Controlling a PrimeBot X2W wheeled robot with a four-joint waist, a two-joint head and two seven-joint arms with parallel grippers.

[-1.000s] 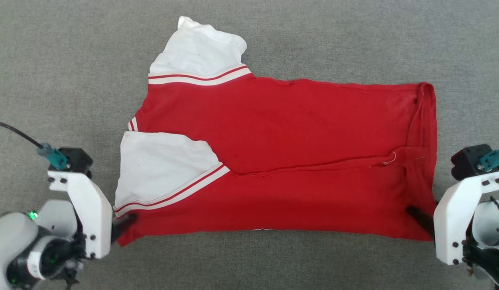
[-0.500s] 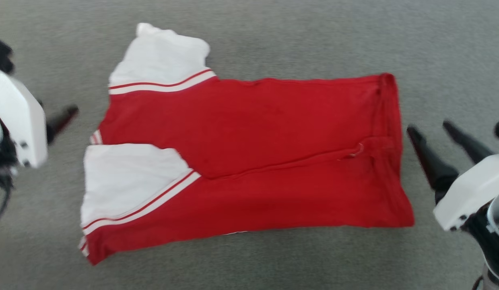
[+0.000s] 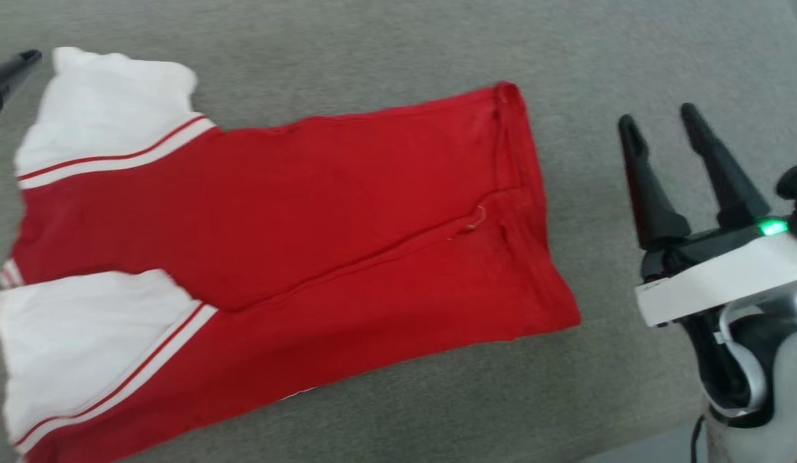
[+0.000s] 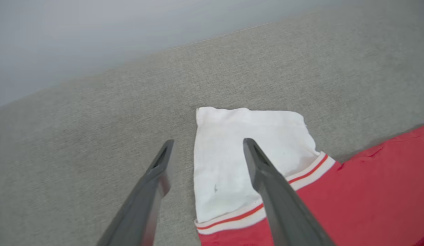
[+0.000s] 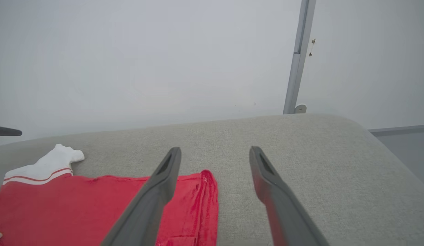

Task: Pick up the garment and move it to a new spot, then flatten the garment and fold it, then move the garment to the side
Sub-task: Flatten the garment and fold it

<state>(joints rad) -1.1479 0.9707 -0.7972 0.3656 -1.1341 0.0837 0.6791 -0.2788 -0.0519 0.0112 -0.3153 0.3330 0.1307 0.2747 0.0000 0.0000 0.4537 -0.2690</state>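
Observation:
The garment [image 3: 276, 257], red with white sleeves and striped trim, lies folded lengthwise and flat on the grey cloth surface [image 3: 385, 51]. My right gripper [image 3: 657, 114] is open and holds nothing; it hovers to the right of the garment's hem [image 3: 520, 167], clear of the cloth. In the right wrist view the hem shows between the right gripper's fingers. My left gripper [image 4: 208, 141] is open above the far white sleeve [image 4: 229, 164], holding nothing. One finger [image 3: 9, 71] of it shows at the head view's top left.
The grey surface ends in a rounded corner [image 5: 355, 126] at the right, with floor [image 3: 630, 450] below it. A pale wall and a metal post [image 5: 297, 58] stand behind. Bare grey cloth [image 4: 78, 143] lies left of the sleeve.
Both grippers have let go of the garment's near corners, opened and lifted away. The head camera has swung, so the garment now sits further left in its view.

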